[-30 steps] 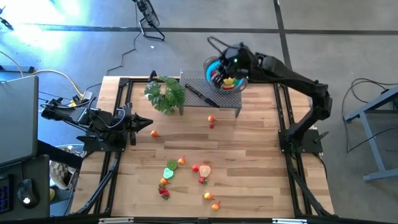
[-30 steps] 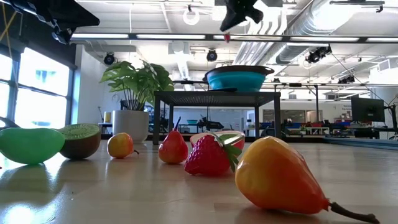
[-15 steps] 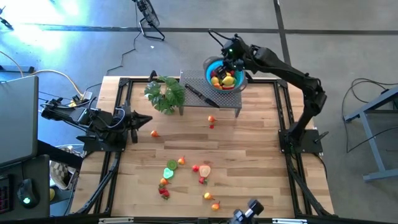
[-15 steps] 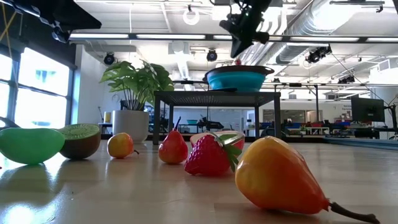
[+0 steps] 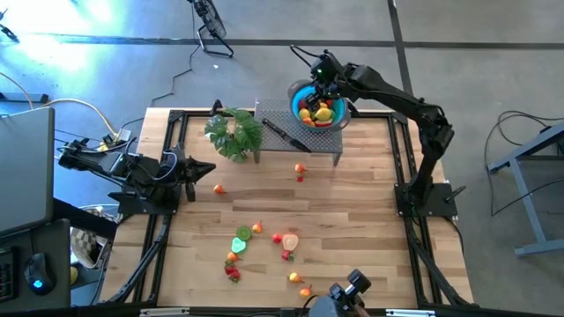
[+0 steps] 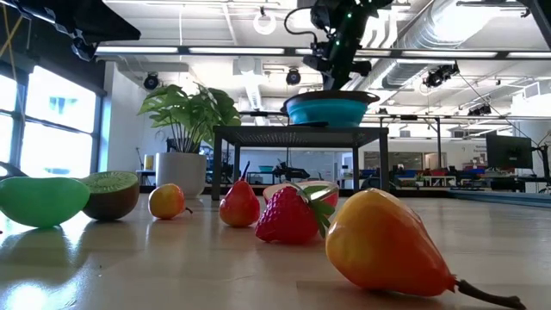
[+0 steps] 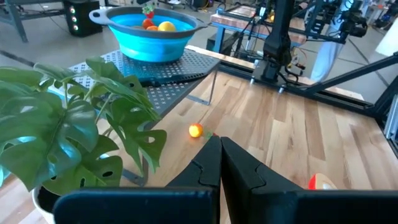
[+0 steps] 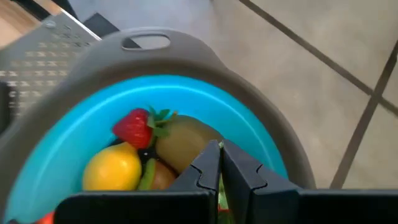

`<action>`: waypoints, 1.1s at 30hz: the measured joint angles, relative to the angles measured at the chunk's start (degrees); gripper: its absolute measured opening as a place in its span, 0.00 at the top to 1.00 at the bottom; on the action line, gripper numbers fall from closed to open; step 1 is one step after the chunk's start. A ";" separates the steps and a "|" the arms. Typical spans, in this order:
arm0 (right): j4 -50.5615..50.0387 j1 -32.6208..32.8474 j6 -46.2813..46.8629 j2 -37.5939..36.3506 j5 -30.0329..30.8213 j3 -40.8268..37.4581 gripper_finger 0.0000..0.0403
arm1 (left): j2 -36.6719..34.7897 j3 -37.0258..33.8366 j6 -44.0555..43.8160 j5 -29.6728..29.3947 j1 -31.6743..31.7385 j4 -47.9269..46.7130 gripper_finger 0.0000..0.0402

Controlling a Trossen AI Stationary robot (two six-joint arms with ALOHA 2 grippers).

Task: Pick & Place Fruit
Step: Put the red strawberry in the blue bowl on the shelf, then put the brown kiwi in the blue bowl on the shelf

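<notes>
A: Where is the right gripper (image 5: 319, 77) at this moment?

B: It hangs just above the blue bowl (image 5: 300, 92), over the far edge of it. Its two fingers are pressed together and nothing is between them. I judge it stands there because the bowl is the place where the fruit must go.

A: And what is inside the bowl?

B: A strawberry (image 8: 133, 127), a lemon (image 8: 112, 168) and a brown kiwi (image 8: 186, 143) lie close together, touching each other. The bowl itself stands on a small perforated metal stand (image 5: 328, 145), so it is raised above the wooden table (image 5: 370, 211).

A: Is more fruit waiting?

B: Yes, much of it. One small orange piece (image 5: 300, 168) lies just in front of the stand. A cluster is well apart from the bowl, toward the near edge of the table: a green lime (image 6: 39, 200), a cut kiwi (image 6: 112, 191), a big strawberry (image 6: 288, 215) and an orange pear-shaped fruit (image 6: 383, 245). So the task seems far from the end.

A: What about the left gripper (image 5: 210, 171)?

B: It waits far from the bowl, beside the leafy plant (image 5: 234, 132), with the fingers closed together and empty. A black-handled knife (image 5: 284, 132) lies on the stand next to the bowl; it is not fruit, so I think it should stay there
</notes>
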 joint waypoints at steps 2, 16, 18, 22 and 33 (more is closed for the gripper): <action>0.55 0.07 -0.69 -0.10 0.70 0.00 0.99 | 0.00 0.00 -0.06 0.01 0.00 0.01 1.00; 0.19 0.02 -1.69 -0.11 0.90 0.00 0.89 | 0.00 0.00 -0.01 0.02 0.00 0.01 1.00; 0.16 0.02 -1.69 -0.11 0.90 0.00 0.83 | 0.00 0.01 -0.02 0.02 0.00 0.01 1.00; 0.18 0.06 -1.69 -0.11 0.86 0.00 0.74 | 0.00 0.00 -0.02 0.02 0.00 0.01 1.00; 0.19 2.62 -1.52 -2.24 -6.82 0.00 0.72 | 0.00 0.00 -0.03 0.04 0.00 0.01 1.00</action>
